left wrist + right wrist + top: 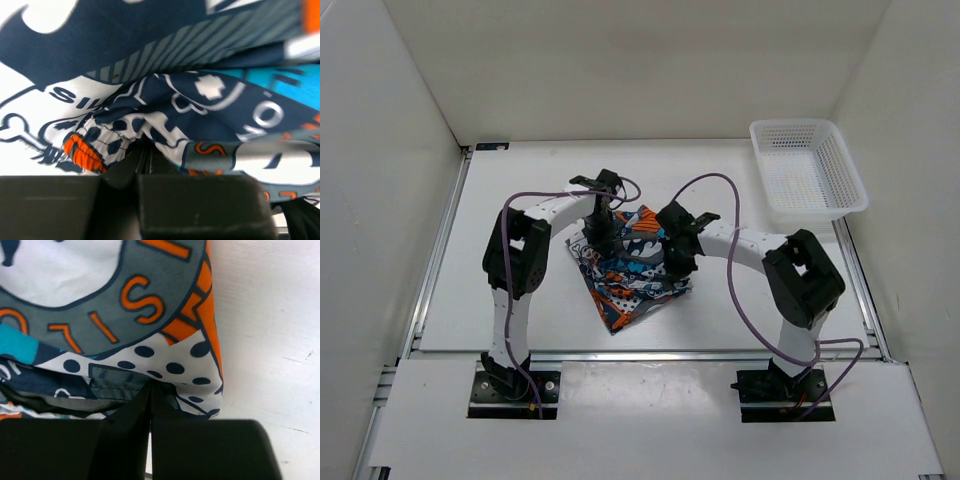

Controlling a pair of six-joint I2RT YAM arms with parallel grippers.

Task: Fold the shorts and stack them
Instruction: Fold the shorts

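Your left arm [515, 262] and right arm [802, 278] are both down on the shorts [632, 272] now. They lie rumpled in a rough diamond at mid-bench [740, 320], between the two arms and well apart from the white basket [840, 165] in the far right corner. Your left jaws are pressed together on the far left part of the cloth: the left wrist view shows a gathered hem [97, 137] bunching down into the line where they meet. Your right jaws are pinching too, on the right edge, just below the dotted corner [170, 362], with bare bench right beside it.

Here's what I'd watch. That right pinch looks shallow, close to the very edge, so a quick lift could pull the fabric free and drop that side. On the left, the bunch looks like more than one layer. If it is, you'd drag the whole heap rather than turn over one flap, and the fold comes out lumpy. I can't tell from either wrist view how many layers each side really holds. The two sets of jaws sit near each other over the cloth, so crossing paths risks a knock. If one side rises faster, the fold goes crooked. And mind the purple cables [715, 180] looping above the arms — a wide swing might snag one. Nothing looks folded flat yet, so I'd judge this an early fold, with stacking a long way off.
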